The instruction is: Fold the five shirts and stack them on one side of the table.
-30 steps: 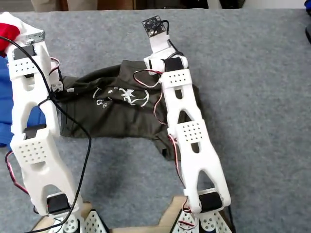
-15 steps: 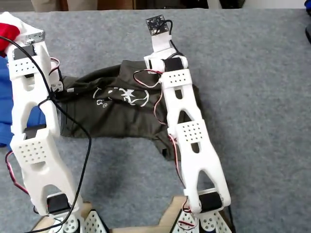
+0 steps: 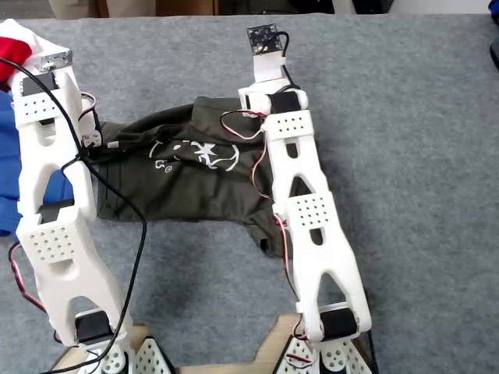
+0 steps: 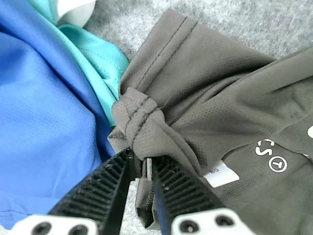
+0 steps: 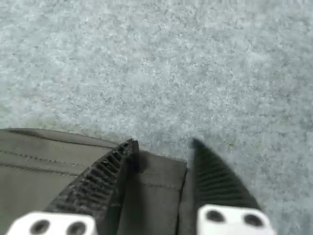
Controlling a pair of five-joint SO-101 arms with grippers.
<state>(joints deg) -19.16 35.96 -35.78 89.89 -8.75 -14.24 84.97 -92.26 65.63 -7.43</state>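
The grey surface [image 3: 405, 156] carries one dark olive shirt [image 3: 187, 179], lying in its near middle between the two arms, print side up. It is spread out but rumpled, and one sleeve trails toward the arms' bases. At the left edge of the surface lies a blue shirt [image 3: 6, 171], with a teal shirt [image 4: 95, 51] tucked against it; both touch the dark shirt's left end. Farther back in that corner sits a bit of red and white cloth [image 3: 9, 58].

The left hand [image 4: 142, 159] is pressed together on a bunched hem at the dark shirt's left end, pinching the cloth between its ribbed fingers. The right hand [image 5: 164, 143] is spread over the shirt's far edge. One finger lies on the fabric there and the other is beside the corner, with nothing gripped.

The task looks to be in an early stage. The dark shirt has no clean fold, and the coloured shirts at the left read as a loose heap, not a tidy stack.

Much is cut off. The blue shirt runs out of the high view, so its state is hard to judge. Whether the red and white cloth is one shirt or two cannot be told. From above, both hands are hidden under their own wrists.
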